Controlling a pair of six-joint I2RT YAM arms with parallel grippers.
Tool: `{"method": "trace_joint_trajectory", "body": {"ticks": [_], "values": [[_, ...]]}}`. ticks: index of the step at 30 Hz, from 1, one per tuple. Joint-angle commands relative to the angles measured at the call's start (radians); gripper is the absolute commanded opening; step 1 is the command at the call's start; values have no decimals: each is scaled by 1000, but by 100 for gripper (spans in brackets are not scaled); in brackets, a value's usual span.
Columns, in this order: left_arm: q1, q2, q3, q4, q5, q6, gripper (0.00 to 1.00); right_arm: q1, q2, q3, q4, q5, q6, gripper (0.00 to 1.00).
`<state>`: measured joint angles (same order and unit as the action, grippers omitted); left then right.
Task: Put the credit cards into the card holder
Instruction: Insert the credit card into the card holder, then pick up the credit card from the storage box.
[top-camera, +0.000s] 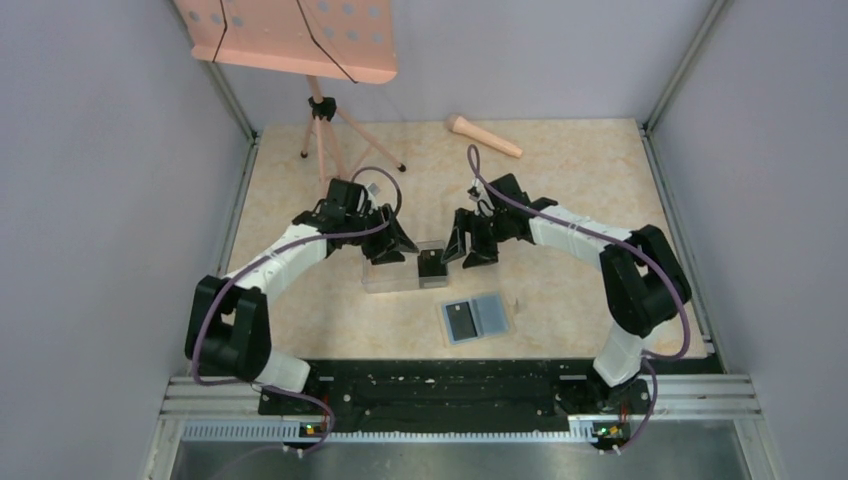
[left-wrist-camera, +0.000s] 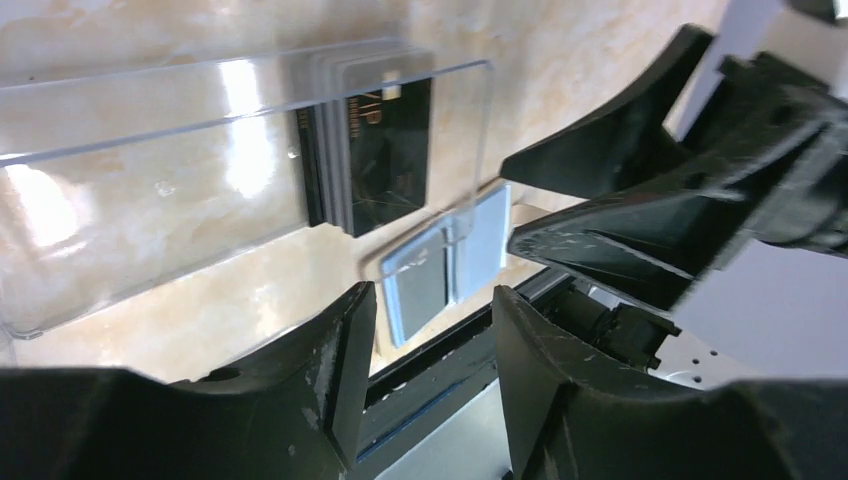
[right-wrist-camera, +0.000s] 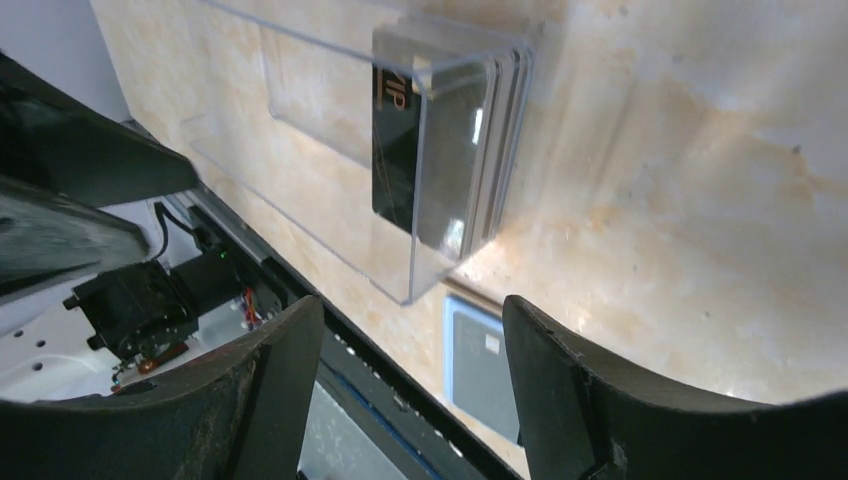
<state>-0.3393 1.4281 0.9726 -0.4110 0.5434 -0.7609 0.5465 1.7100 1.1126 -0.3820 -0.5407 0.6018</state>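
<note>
Several glossy cards (left-wrist-camera: 385, 150), clear box (left-wrist-camera: 150, 190)

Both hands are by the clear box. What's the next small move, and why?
Probably lower the right hand onto the cards and close on one. It and the left hand are open and empty, the cards stand stacked at the box end nearest it, and the holder lies open nearby.

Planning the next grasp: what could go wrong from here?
1. The cards stand packed at the end of the clear box. The right hand may pinch several or shove the box.
2. The left hand sits close opposite, so the two could collide.
3. The card holder lies open and loose, so it may slide on insertion.
</note>
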Motion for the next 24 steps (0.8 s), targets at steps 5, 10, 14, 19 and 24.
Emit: {"method": "trace_joint_trajectory", "body": {"ticks": [5,10,14,19,24], "values": [[7,163,85,-46,26,39,47,-3,143,140,26,-36,-4,55],[-15,233,111,-61,-10,50,43,5,193,158,35,-62,3,41],[-32,273,127,-73,-45,55,41,25,212,167,37,-74,10,33],[-49,324,157,-111,-84,81,38,41,219,168,39,-73,21,19],[-65,359,174,-121,-117,88,34,46,220,168,38,-76,22,13]]}}
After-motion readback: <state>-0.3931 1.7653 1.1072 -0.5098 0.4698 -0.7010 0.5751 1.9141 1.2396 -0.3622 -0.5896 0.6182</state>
